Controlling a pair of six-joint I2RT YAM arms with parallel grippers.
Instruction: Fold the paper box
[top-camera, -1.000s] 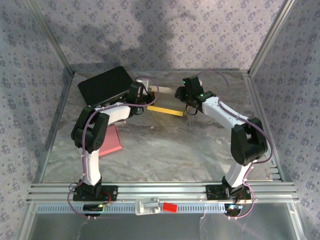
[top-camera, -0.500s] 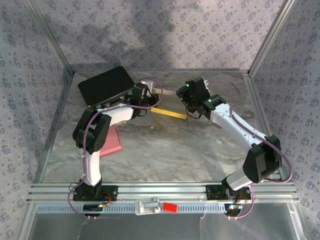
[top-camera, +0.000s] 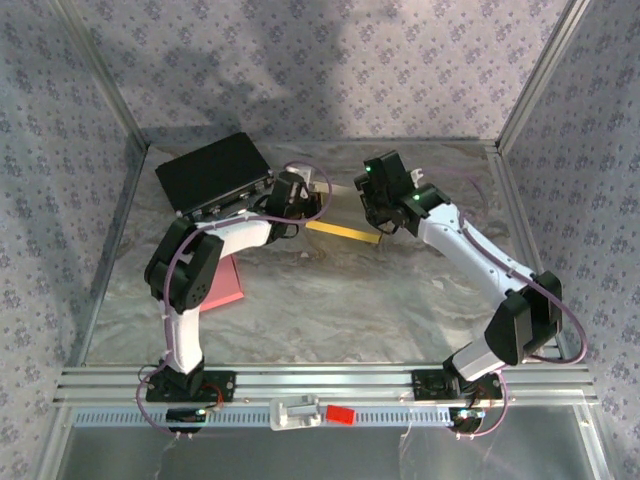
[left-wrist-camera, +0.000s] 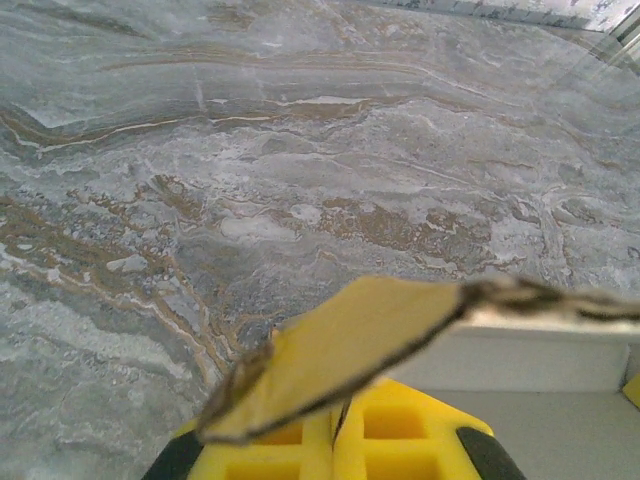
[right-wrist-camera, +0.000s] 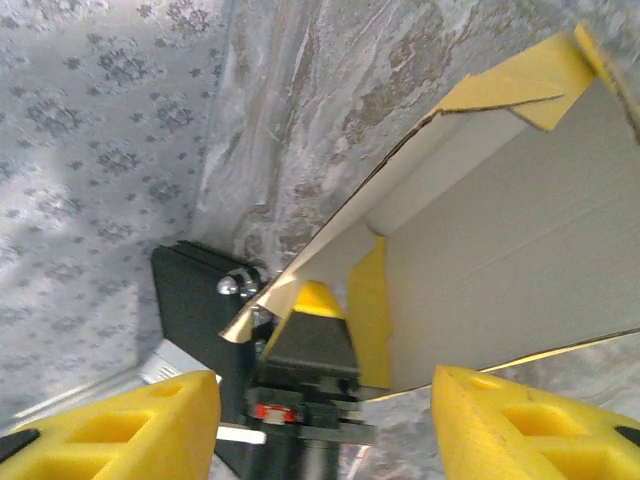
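left gripper (left-wrist-camera: 337, 432): clamped on the paper box (left-wrist-camera: 345, 340) flap
right gripper (right-wrist-camera: 325, 400): fingers apart, near the box

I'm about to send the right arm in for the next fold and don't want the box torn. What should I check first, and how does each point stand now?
1. Hold: the left gripper is shut on the yellow flap of the paper box: ok.
2. Free hand: the right gripper is open, with nothing between its fingers: ok.
3. Approach: the right gripper faces the box's white inside: ok.
4. Flap shape: it looks bowed and ragged at the pinch: not ok.
5. Gap between the paper box and the black case: cannot tell, the left arm covers it.
6. The pink pad lies well away from the box: ok.
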